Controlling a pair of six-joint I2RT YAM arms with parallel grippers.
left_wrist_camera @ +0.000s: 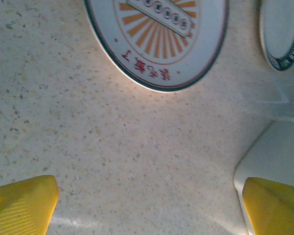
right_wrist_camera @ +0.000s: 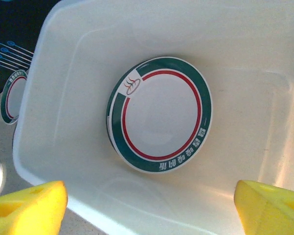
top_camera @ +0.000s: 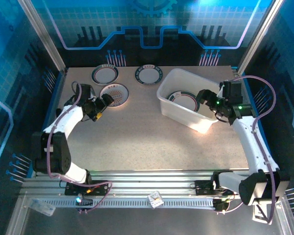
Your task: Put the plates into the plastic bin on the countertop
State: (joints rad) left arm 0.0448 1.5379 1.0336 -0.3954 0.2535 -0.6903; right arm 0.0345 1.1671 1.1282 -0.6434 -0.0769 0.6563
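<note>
Right wrist view first: the right gripper (right_wrist_camera: pixel 149 210) is hanging over the plastic bin (right_wrist_camera: pixel 78 58) with its yellow fingers (right_wrist_camera: pixel 29 208) spread wide and nothing between them, so it's gripping nothing. Straight below it, a green-and-red rimmed plate (right_wrist_camera: pixel 159 115) is lying flat on the bin floor, roughly in the middle. A second edge is peeking out under its left side, so it might be sitting on another plate, but I can't really tell.

From the top camera, the bin (top_camera: pixel 195 120) is sitting at an angle on the right back part of the table (top_camera: pixel 151 142). The right gripper (top_camera: pixel 204 96) is hovering just inside its right end, beside that plate (top_camera: pixel 183 99).

Over on the other side, the left gripper (top_camera: pixel 106 100) is also standing wide open and empty. It's hovering low over bare table, right at the near edge of the sunburst plate (top_camera: pixel 114 94). Two more are lying farther back near the rear edge, the back-left plate (top_camera: pixel 104 74) and the back-middle plate (top_camera: pixel 149 74). They're apart from each other, and all three are lying on the table outside the bin.
</note>
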